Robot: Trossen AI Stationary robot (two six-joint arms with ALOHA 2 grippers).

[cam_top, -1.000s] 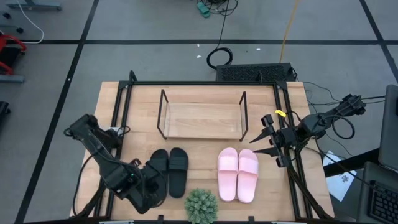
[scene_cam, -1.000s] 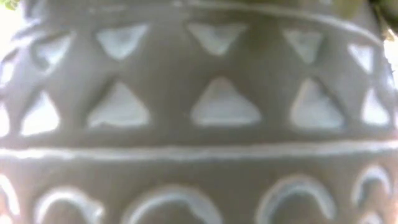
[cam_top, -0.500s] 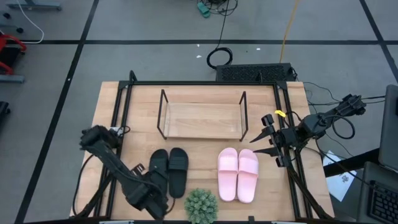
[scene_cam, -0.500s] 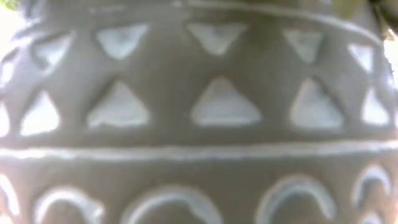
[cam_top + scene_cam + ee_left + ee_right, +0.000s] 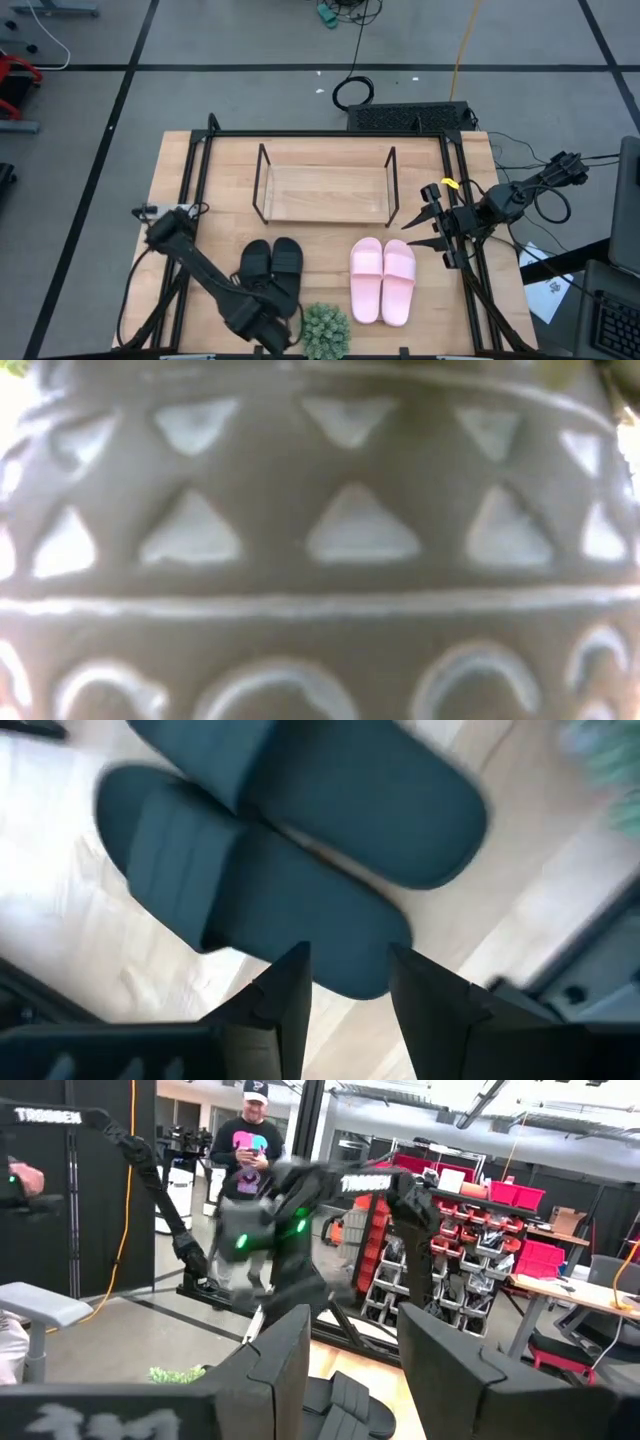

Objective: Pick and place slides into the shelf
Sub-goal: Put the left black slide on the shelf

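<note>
L gripper (image 5: 348, 982): I've got it low over the near end of the black pair (image 5: 273, 270), at the table's front edge by the plant pot (image 5: 324, 331); fingers parted, nothing between them.
R gripper (image 5: 425, 225): parked at the table's right rail, just beside the pink pair (image 5: 383, 279); fingers apart, empty.
Black slides: side by side, flat on the table (image 5: 180, 160), front-left of the shelf (image 5: 326, 191).
Pink slides: side by side, front-right.
Shelf: I see no slides on its board.
Low cam: patterned pot fills my view.
Background: person (image 5: 248, 1142) standing in the room.
</note>
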